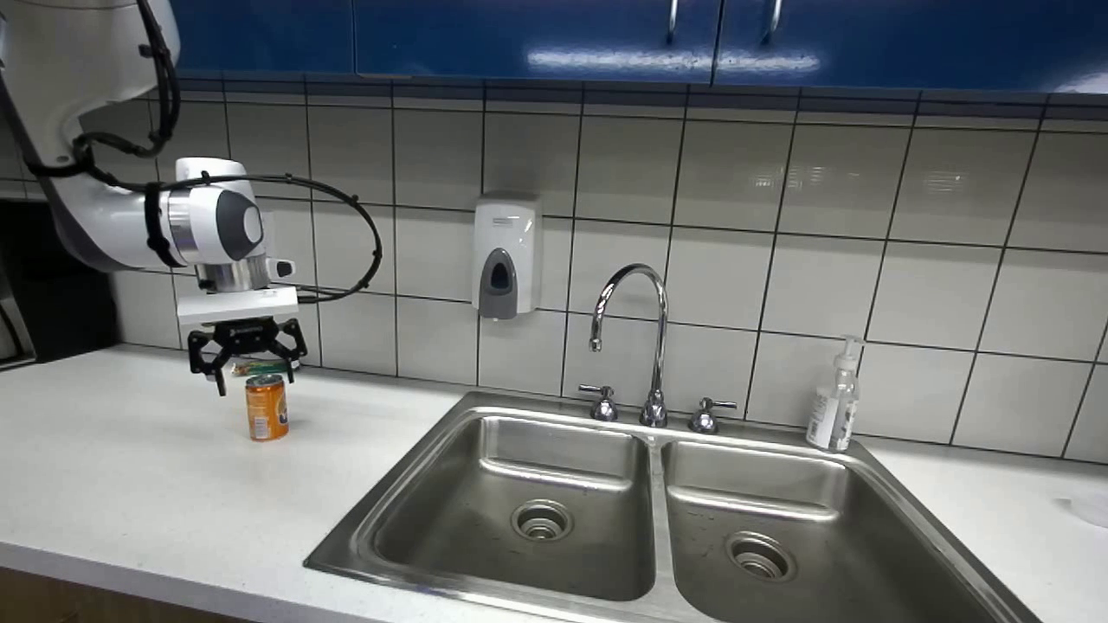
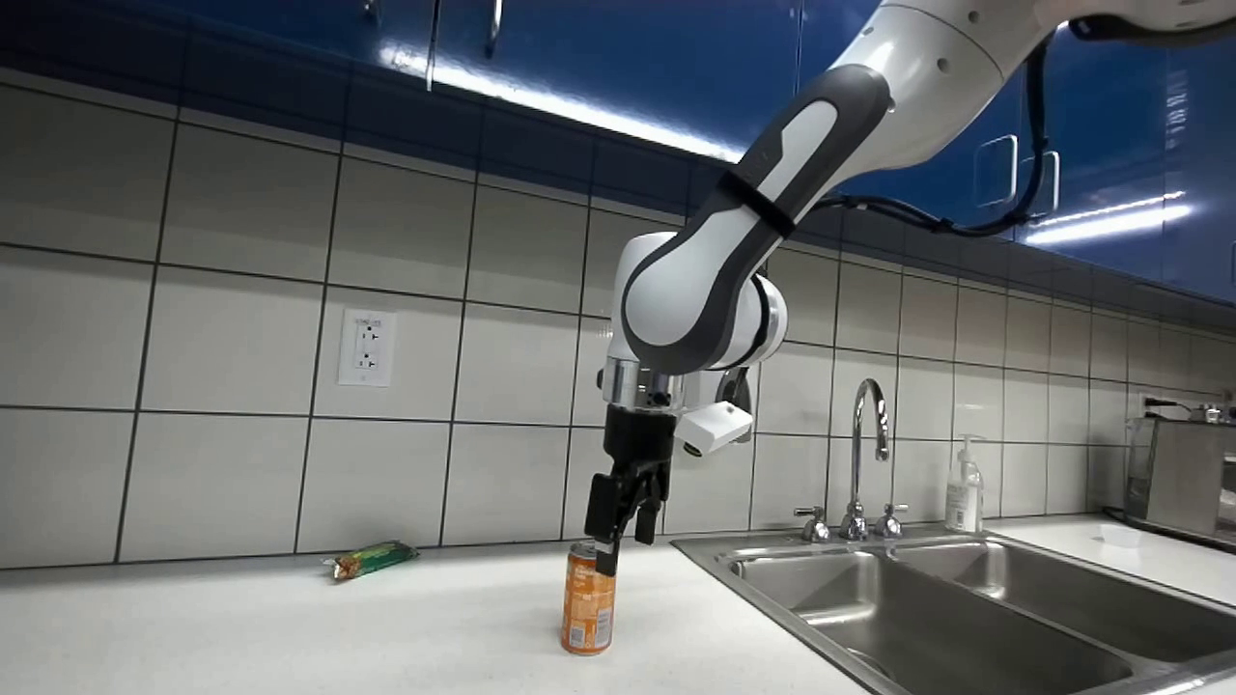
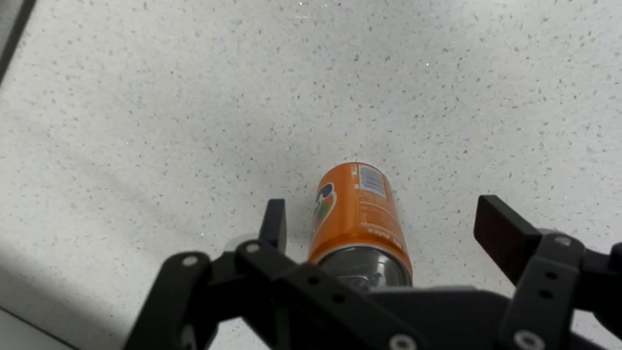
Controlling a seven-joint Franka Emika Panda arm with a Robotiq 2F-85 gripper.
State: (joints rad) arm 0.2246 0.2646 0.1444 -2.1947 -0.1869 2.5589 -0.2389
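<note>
While orange can (image 3: 358, 218) stands upright on counter (image 1: 130, 450), gripper (image 1: 256, 383) hangs near its top, jaws wide apart; reaching looks nearly complete, grasp not yet made.

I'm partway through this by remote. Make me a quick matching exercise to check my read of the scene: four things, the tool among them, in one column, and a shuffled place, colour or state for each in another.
Things
1. Drink can
2. Tool
3. Wrapped packet
4. Dispenser

Places, colours, states
A. Green, lying on the counter
B. Fixed to the tiled wall
C. Open, gripping nothing
D. Orange, standing upright

Pairs
1-D, 2-C, 3-A, 4-B
</note>
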